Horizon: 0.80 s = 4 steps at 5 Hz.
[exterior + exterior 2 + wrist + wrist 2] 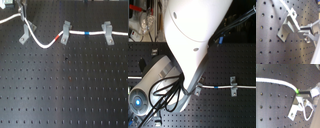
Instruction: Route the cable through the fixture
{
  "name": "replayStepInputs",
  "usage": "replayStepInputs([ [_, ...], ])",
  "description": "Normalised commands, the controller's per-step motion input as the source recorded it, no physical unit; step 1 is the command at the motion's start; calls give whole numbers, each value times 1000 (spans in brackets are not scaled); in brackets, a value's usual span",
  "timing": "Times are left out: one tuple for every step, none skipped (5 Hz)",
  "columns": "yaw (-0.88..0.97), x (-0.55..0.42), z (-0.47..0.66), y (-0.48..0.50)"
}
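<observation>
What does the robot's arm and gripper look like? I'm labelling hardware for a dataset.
In the second exterior view, the arm is a smooth, rounded white shell with small dark dots, a glowing blue light at one joint and black cables looped alongside. In both wrist views, the gripper shows boxy grey metal fingers.

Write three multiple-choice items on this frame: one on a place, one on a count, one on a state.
1. In the first exterior view, where is the cable's red band?
A. Just to the first exterior view's left of the middle clip
B. Beyond the right clip
C. On the board's near edge

2. How many grey clips show in the first exterior view?
A. One
B. Three
C. Five

3. How does the cable run between the left and middle clips?
A. Taut and straight
B. Cut in two
C. Sagging in a curve

Key: 1 A, the red band sits beside the middle clip. 2 B, the left clip, middle clip and right clip. 3 C, the cable dips toward the camera there.
</observation>
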Motion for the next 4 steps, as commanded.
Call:
replayStepInputs([
  [-20, -100, 191, -50],
  [-49, -15, 0, 13],
  [-60, -67, 51, 59],
  [-140, -91, 50, -84],
])
